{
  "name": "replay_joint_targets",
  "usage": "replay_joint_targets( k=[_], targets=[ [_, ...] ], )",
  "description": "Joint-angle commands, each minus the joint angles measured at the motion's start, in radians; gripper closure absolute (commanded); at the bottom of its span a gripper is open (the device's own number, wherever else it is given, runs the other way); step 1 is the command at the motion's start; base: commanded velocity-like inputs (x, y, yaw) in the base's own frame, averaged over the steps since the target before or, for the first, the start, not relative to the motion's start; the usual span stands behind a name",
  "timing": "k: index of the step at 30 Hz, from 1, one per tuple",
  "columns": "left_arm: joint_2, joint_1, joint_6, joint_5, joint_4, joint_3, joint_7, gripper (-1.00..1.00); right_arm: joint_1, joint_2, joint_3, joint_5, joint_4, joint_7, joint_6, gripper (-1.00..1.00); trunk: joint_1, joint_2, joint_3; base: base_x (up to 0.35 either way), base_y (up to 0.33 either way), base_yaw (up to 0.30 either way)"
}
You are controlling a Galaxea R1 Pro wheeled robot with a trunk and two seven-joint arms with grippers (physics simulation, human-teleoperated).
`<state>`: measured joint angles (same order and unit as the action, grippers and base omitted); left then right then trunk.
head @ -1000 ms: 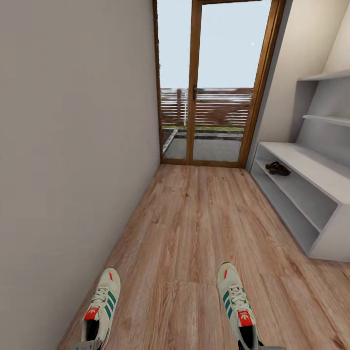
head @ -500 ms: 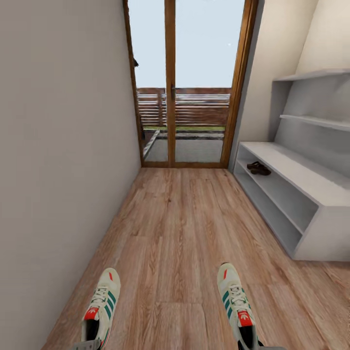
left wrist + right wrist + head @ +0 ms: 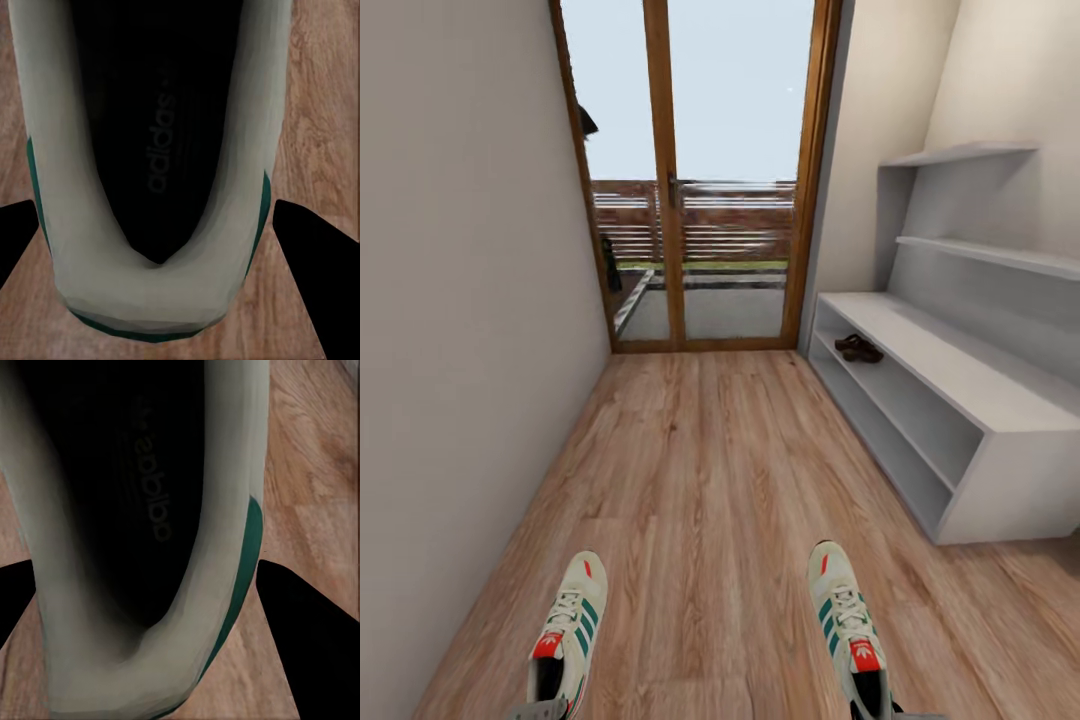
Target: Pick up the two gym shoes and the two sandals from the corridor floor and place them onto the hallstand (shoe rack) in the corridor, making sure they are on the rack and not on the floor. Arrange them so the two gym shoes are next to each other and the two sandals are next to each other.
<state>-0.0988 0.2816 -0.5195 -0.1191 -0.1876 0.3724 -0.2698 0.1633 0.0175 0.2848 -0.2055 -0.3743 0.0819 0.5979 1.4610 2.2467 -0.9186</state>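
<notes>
— What do the shoes look like from where you stand?

— Two cream-white lace-up sneakers with green side stripes and red tongue labels. The left gym shoe [image 3: 565,632] and the right gym shoe [image 3: 847,625] hang above the corridor floor [image 3: 720,470], toes pointing toward the glass door [image 3: 695,180], well apart from each other.

— And the tools?

— In the left wrist view the left tool [image 3: 161,247] has a dark finger [image 3: 319,285] on each side of the sneaker's heel [image 3: 142,300], with the dark insole and its printed brand name in sight; it grips that shoe. The right tool [image 3: 150,615] does the same with the other sneaker [image 3: 217,510], its fingers [image 3: 307,637] flanking the heel.

— Where are the sandals?

— The two sandals [image 3: 858,348], dark brown, lie side by side on the upper open shelf of the hallstand [image 3: 1000,470], at the end nearest the door.

— What about the hallstand itself?

— Pale grey, a low bench with two long open shelves and a tall back panel carrying two staggered upper shelves [image 3: 985,255]. It stands against the wall to the right of the shoes.

— Anything in the way?

— Between the sneakers and the hallstand there is bare wood plank. A plain wall [image 3: 450,330] runs along the side opposite the hallstand, and beyond the door a slatted fence [image 3: 700,215] shows.
</notes>
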Motion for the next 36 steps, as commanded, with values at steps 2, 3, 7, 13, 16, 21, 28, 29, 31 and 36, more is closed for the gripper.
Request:
replay_joint_targets(
  k=[2,3,7,13,16,21,28,29,31,36],
  targets=[
    [0.000,0.001,-0.004,-0.010,0.000,0.010,-0.005,1.00,0.001,-0.001,0.009,-0.003,0.000,0.009,0.003,1.00,0.000,0.000,-0.001,0.340,-0.101,-0.012],
    [0.000,0.001,-0.004,-0.010,0.000,0.010,-0.005,1.00,0.001,-0.001,0.009,-0.003,0.000,0.009,0.003,1.00,0.000,0.000,-0.001,0.340,-0.101,-0.007],
    [0.000,0.001,-0.004,-0.010,0.001,0.010,-0.005,1.00,0.001,-0.002,0.012,-0.002,0.000,0.008,0.004,1.00,0.000,0.000,-0.001,0.340,-0.101,-0.003],
    [0.000,0.002,-0.003,-0.010,0.000,0.010,-0.005,1.00,0.001,-0.004,0.012,-0.002,0.001,-0.036,0.006,1.00,0.000,0.000,-0.001,0.339,-0.101,0.000],
    [0.000,0.001,-0.004,-0.010,0.000,0.010,-0.005,1.00,0.001,-0.007,0.009,-0.002,0.000,-0.098,0.004,1.00,0.000,0.000,-0.001,0.339,-0.101,0.000],
    [-0.001,0.001,-0.004,-0.010,0.000,0.010,-0.005,1.00,0.001,-0.005,0.005,-0.004,0.000,-0.132,0.005,1.00,0.000,0.000,-0.001,0.339,-0.073,0.000],
    [-0.001,0.001,-0.004,-0.010,0.000,0.010,-0.005,1.00,0.001,-0.004,0.002,-0.006,0.000,-0.134,0.004,1.00,0.000,0.000,-0.001,0.339,-0.013,0.000],
    [-0.001,0.001,-0.004,-0.010,0.000,0.010,-0.005,1.00,0.001,-0.004,0.001,-0.006,0.000,-0.134,0.004,1.00,0.000,0.000,-0.001,0.339,-0.002,0.000],
    [-0.001,0.001,-0.004,-0.010,0.000,0.010,-0.005,1.00,0.001,-0.003,0.001,-0.006,0.000,-0.132,0.003,1.00,0.000,0.000,-0.001,0.339,-0.001,0.000],
    [-0.001,0.001,-0.003,-0.010,0.000,0.010,-0.005,1.00,0.001,-0.001,0.001,-0.006,0.001,-0.121,0.001,1.00,0.000,0.000,-0.001,0.339,0.000,0.000]
  ],
)
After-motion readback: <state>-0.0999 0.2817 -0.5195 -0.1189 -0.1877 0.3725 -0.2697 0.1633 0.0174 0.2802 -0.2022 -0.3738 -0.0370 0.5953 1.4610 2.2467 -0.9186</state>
